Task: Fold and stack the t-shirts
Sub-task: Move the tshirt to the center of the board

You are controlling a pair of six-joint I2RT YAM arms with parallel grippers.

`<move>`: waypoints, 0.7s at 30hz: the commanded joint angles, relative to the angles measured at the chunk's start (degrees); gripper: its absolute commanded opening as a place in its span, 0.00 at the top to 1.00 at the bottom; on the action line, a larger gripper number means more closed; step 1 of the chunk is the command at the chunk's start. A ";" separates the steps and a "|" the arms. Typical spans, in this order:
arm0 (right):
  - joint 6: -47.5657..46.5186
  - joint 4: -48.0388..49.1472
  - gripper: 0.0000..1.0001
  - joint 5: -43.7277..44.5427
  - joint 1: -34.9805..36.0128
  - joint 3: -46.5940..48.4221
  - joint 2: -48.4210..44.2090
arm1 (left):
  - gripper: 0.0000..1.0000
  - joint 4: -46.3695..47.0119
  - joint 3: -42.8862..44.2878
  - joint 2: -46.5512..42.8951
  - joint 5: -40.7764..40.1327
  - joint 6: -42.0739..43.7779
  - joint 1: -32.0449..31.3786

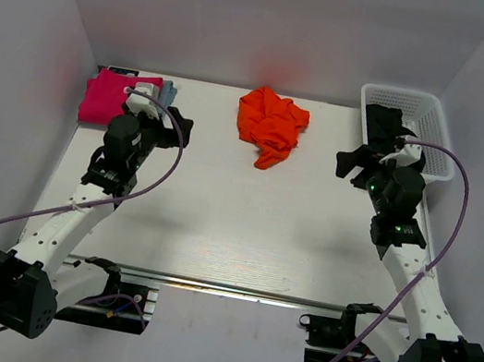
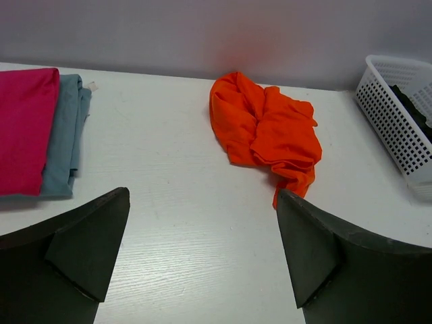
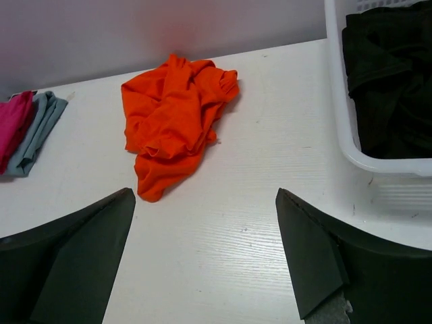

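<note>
A crumpled bright orange t-shirt [image 1: 270, 125] lies at the back middle of the table; it also shows in the left wrist view [image 2: 266, 128] and the right wrist view [image 3: 172, 118]. A folded magenta-pink t-shirt [image 1: 107, 97] lies on a folded blue-grey t-shirt [image 1: 169, 91] at the back left. Dark black t-shirts [image 1: 383, 126] fill the white basket [image 1: 428, 111]. My left gripper [image 1: 179, 127] is open and empty, to the right of the folded stack. My right gripper [image 1: 351, 161] is open and empty, between the orange t-shirt and the basket.
The white lattice basket [image 3: 337, 101] stands at the back right corner against the wall. White walls close the table at the back and both sides. A metal rail [image 1: 232, 289] runs along the near edge between the arm bases.
</note>
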 commanded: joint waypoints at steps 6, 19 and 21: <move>-1.89 3.83 0.10 -11.60 0.16 -0.78 0.90 | 0.00 -3.54 4.41 5.54 -1.22 -1.67 0.26; -5.85 -8.64 0.10 -18.18 0.69 21.35 30.83 | 0.06 -13.55 42.01 51.78 10.90 1.05 -0.35; -4.89 -7.95 0.12 -19.42 0.95 25.31 33.42 | 0.11 -16.54 52.60 58.50 12.83 1.05 -0.35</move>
